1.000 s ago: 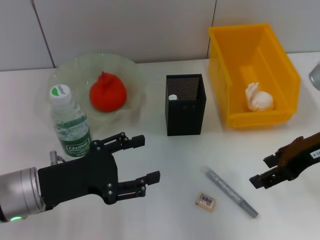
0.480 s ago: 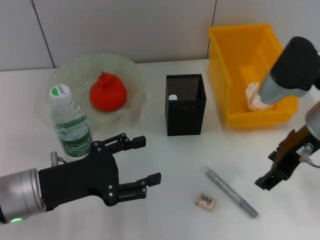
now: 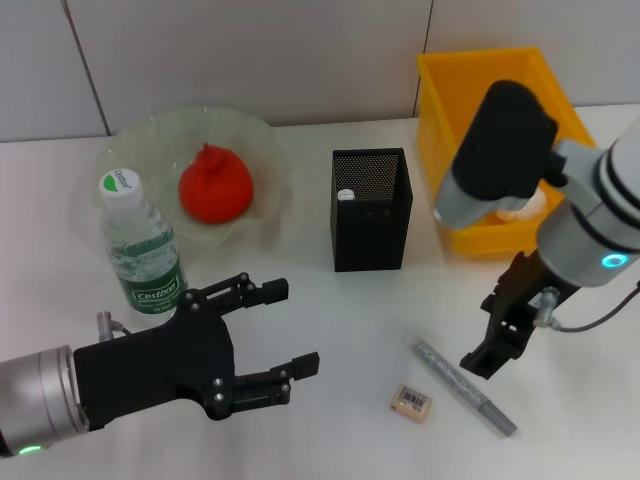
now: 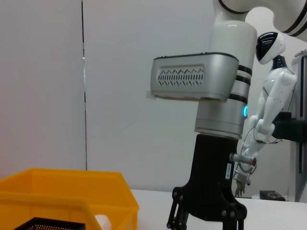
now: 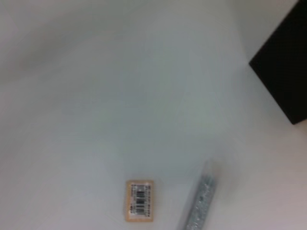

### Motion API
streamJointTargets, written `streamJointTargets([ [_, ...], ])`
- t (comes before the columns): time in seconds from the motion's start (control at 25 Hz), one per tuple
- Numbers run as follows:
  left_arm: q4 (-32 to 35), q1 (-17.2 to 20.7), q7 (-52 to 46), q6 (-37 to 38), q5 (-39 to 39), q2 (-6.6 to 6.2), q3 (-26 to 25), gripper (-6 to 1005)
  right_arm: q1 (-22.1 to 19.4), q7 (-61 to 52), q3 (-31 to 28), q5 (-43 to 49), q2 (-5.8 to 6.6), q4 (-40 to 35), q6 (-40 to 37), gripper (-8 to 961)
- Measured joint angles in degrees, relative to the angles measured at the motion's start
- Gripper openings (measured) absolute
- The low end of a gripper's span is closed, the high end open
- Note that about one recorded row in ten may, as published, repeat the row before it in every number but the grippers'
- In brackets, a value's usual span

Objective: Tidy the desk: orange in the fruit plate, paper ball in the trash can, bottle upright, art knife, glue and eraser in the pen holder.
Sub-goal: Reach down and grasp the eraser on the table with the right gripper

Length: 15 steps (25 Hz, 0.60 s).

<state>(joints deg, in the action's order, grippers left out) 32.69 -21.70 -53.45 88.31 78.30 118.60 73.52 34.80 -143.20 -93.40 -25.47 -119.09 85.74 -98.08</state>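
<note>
Orange point(image 3: 214, 187) in fruit plate point(image 3: 262, 140), bottle point(image 3: 140, 250) before it, eraser point(image 3: 411, 401) left of art knife point(image 3: 462, 385)

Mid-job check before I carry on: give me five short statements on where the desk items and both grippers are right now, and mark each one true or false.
1. The orange sits in the fruit plate. True.
2. The bottle lies on its side. False: it stands upright, cap on top, in front of the plate.
3. The eraser is inside the pen holder. False: it lies on the desk beside the grey art knife, in front of the holder.
4. The right gripper is above the desk near the art knife. True.
5. The left gripper is shut on the bottle. False: it is open, holding nothing, in front of the bottle.
</note>
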Motion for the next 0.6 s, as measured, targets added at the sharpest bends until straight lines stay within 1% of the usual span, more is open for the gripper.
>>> streamJointTargets([
  [0.16,0.00,0.17,0.19,0.00,-0.03,0.05,-0.04,802,0.55,-0.59,2.25,-1.41,-0.04,-0.61,0.67,761],
  [0.36,0.00,0.30,0.50,0.00,-0.08,0.05,-0.08,802,0.81,-0.59,2.65,-4.46,-0.08,-1.12,1.30,760],
  [0.6,0.01,0.53,0.63,1.13,0.11,-0.26,-0.39,802,0.82,-0.59,3.75,-4.91,-0.09,-1.87,2.38,760],
])
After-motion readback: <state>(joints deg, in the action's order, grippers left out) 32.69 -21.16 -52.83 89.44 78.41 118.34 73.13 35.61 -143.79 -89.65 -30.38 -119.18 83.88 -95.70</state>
